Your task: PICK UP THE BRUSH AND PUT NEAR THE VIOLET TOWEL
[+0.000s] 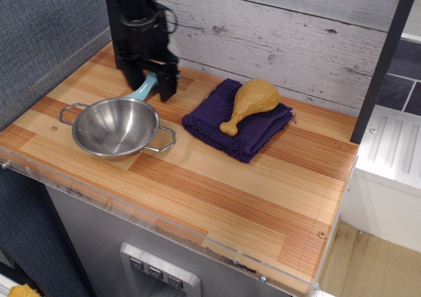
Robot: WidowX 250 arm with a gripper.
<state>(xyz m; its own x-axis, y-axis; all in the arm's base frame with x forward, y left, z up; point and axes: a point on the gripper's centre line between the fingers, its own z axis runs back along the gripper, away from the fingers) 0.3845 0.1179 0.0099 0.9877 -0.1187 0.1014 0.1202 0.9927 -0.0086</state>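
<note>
- Gripper [147,83], upper left of frame: black, pointing down, two fingers spread apart w/ a gap between them. Released, holding nothing as far as I can see.
- Brush [143,89] lies on the wood counter [217,179] right under the gripper, between the two fingers. Only a bit of the light-blue handle shows; bristle end is hidden behind the gripper body. Handle end runs down-left toward the bowl [116,127], just beside its back rim; can't tell if they touch.
- Can't tell if fingertips are at counter level or a little above it; no contact w/ handle visible.
- Towel [237,121], centre of frame: dark purple, knitted, folded, just right of the gripper. Toy drumstick [252,104] lies on top of it, fat end toward the back wall.
- Bare counter shows in front of the towel and to its right, so prob. room to set the brush down near it.
- Handling, my guess: brush is small moulded plastic, so light, stiff, a bit slick. Narrow handle could twist or slip if pinched off-centre.
- Best hold prob. across the handle mid-length, near the neck below the bristles, fingers square to it.
- Risk: bowl sits close, so a low sweep on lift could nudge it.
</note>
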